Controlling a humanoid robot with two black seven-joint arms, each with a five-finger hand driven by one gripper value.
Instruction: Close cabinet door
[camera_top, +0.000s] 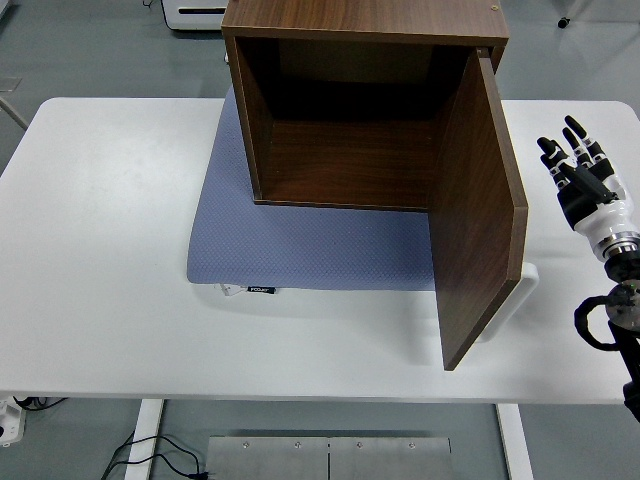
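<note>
Here, right robot hand (583, 165) fingers extended, empty, beside open cabinet door (478, 210)

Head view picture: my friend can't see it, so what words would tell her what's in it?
A brown wooden cabinet sits on a blue mat on a white table, its door swung wide open toward the camera. The right robot hand, fingers open and holding nothing, is raised just right of the door, not touching it.
</note>
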